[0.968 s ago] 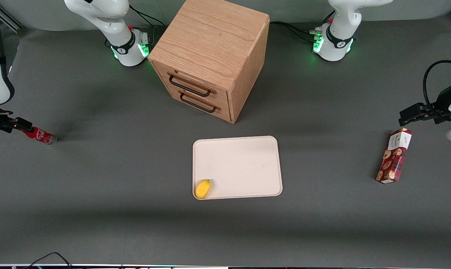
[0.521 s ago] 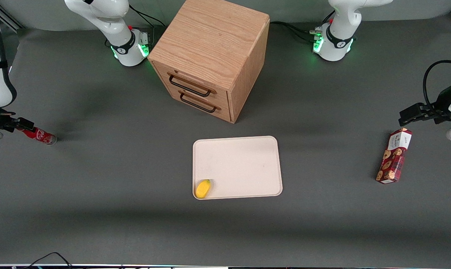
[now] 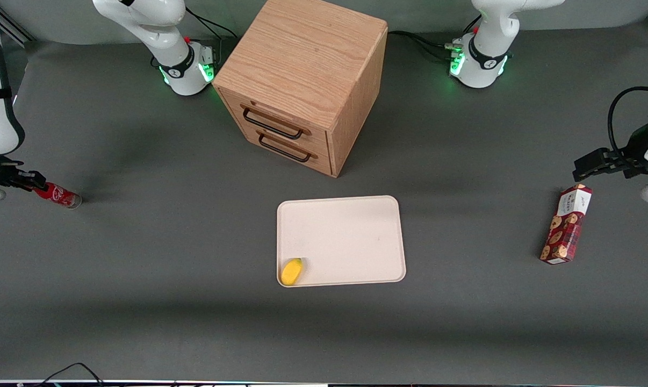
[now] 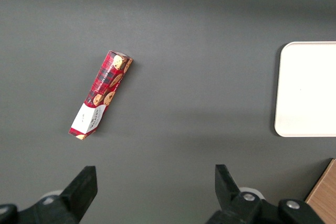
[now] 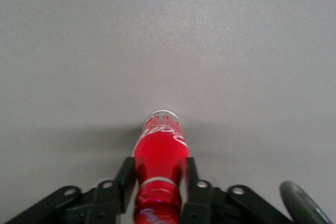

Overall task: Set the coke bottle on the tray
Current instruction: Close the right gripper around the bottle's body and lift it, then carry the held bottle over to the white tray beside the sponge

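The coke bottle (image 3: 58,195), small, red, with white script, stands upright on the grey table at the working arm's end, its clear base down. My right gripper (image 3: 31,180) is at the bottle's cap end, well above the table. In the right wrist view the gripper (image 5: 159,163) has its two black fingers (image 5: 127,174) at both sides of the bottle (image 5: 160,153) near its neck, closing on it. The cream-white tray (image 3: 351,236) lies at the table's middle, far from the bottle; its edge also shows in the left wrist view (image 4: 310,87).
A yellow object (image 3: 292,271) lies in the tray's corner nearest the front camera. A wooden two-drawer cabinet (image 3: 302,80) stands farther from the front camera than the tray. A red cookie box (image 3: 567,224) lies toward the parked arm's end and shows in the left wrist view (image 4: 101,94).
My gripper has shifted slightly along the bottle's cap end. The bottle has stayed where it stood on the table.
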